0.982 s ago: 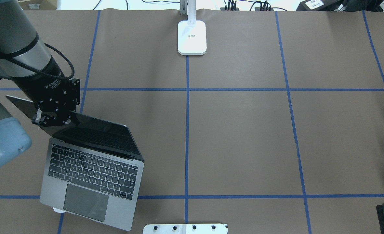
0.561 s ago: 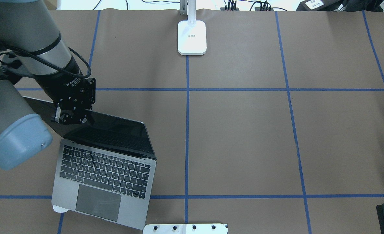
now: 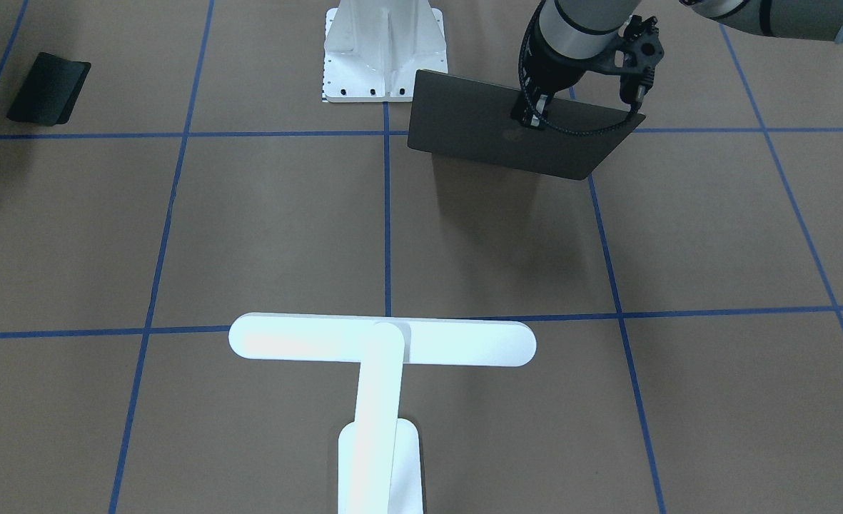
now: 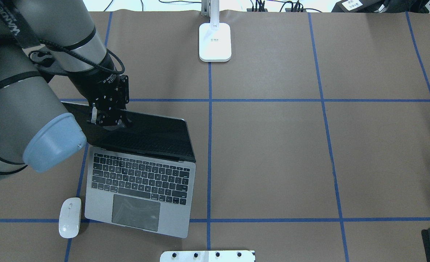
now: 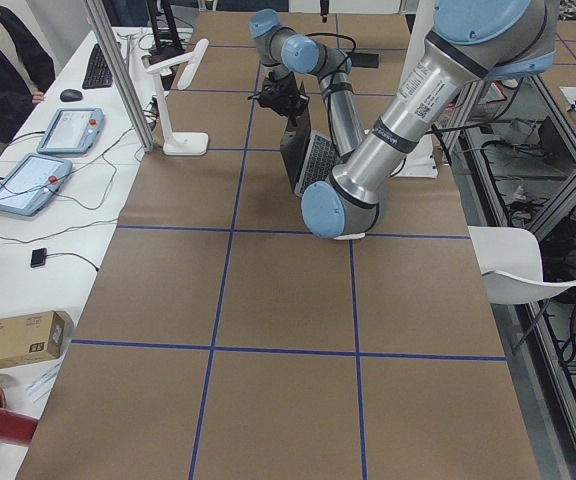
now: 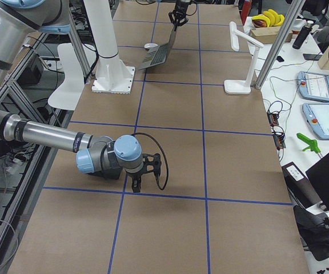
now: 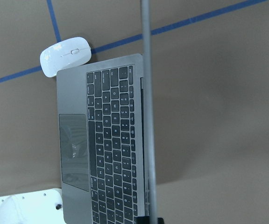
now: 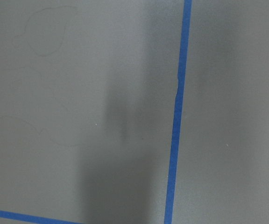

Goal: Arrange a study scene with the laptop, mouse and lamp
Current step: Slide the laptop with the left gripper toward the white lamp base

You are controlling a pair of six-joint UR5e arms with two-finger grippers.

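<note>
Jaws of my left gripper are clamping the top edge of the laptop lid, left of its middle. It is hanging open in the air over the left, near part of the surface. Its long axis is running left to right, with the right end skewed slightly nearer me, the trackpad pointing toward me and the lid leaning away. The mouse is lying just beside its near left corner, lengthwise near to far. The lamp is standing at the far edge, centred, its bar running left to right. My right gripper is hanging low over bare surface far right; its jaws are wide apart.
</note>
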